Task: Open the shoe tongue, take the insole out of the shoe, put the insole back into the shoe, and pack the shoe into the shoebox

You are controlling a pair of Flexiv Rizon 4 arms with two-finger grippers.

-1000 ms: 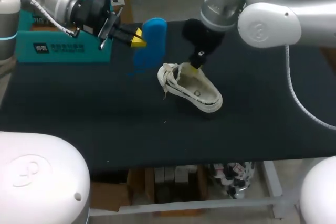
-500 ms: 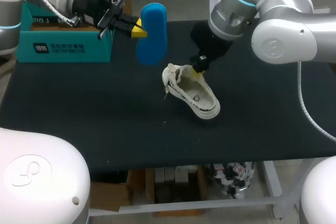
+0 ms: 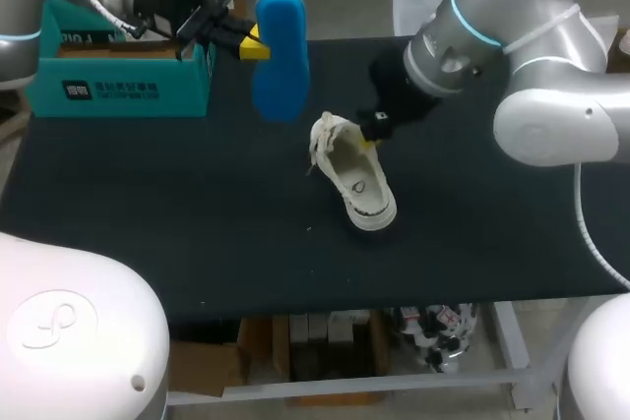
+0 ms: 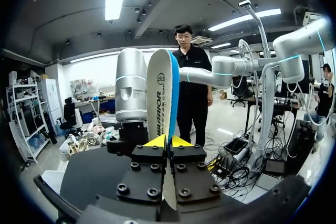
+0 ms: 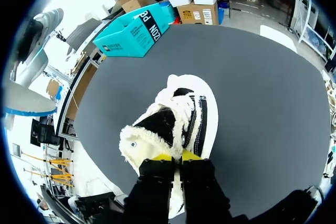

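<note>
- Left claw (image 3: pixel 250 46) of mine, clenched flat on a blue foam insole (image 3: pixel 279 58), holds it upright in the air beside the open teal cardboard shoebox (image 3: pixel 118 86).
- Seen from my left wrist, the yellow tips (image 4: pixel 167 141) press the insole (image 4: pixel 163 95) from both sides near its middle. One face is pale and smooth, and a bright blue edge runs up to a rounded top.
- My right claw (image 3: pixel 372 133) is down at the cream low-cut shoe (image 3: pixel 359 184) in the middle of the black matte table (image 3: pixel 197 233). It is pinched shut on the shoe's edge.
- From my right wrist, the yellow tips (image 5: pixel 176 157) sit close together on the fuzzy, fleece-like rim of the shoe (image 5: pixel 176 119), and a white strip runs back between the fingers.
- The shoe's mouth gapes dark inside and its far end is smooth and rounded. In the head view loose white laces trail at the end nearest the insole.
- The shoe rests on the table (image 5: pixel 273 93), well apart from the shoebox (image 5: pixel 134 30) at the far corner.
</note>
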